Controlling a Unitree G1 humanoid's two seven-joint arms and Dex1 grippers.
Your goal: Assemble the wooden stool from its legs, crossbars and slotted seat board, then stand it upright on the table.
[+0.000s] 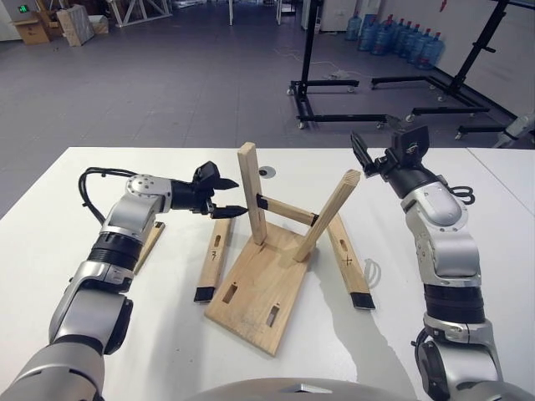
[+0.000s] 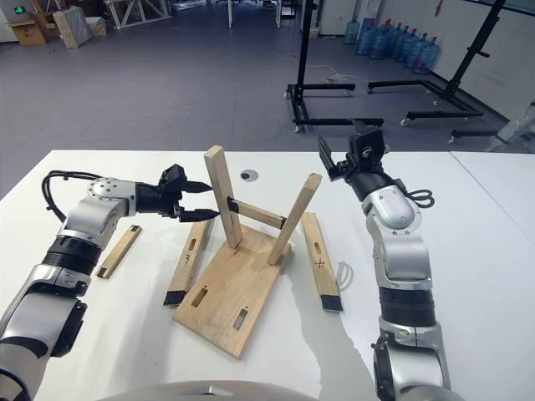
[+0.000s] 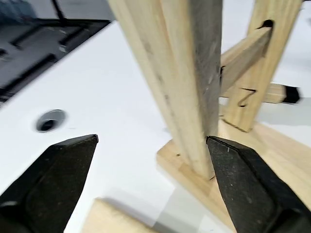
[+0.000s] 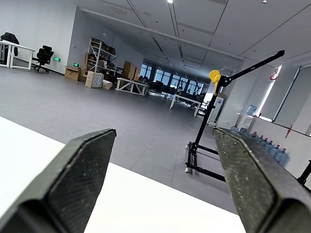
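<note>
At far left a short loose bar (image 1: 151, 241) lies on the worktop (image 1: 50, 192), partly hidden under the arm. The left gripper (image 1: 238, 196) gapes wide, empty, just beside the upright leg (image 1: 252, 192); we cannot tell whether they touch. A loose leg (image 1: 216, 259) lies lengthwise beside the flat seat board (image 1: 259, 296). A crossbar (image 1: 288, 212) joins the upright leg to a right-leaning leg (image 1: 328, 215). Another flat leg (image 1: 348, 261) follows. The right gripper (image 4: 165, 145) is raised, open, empty.

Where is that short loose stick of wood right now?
The short stick lies flat on the table at the robot's left, just left of a loose leg.
</note>
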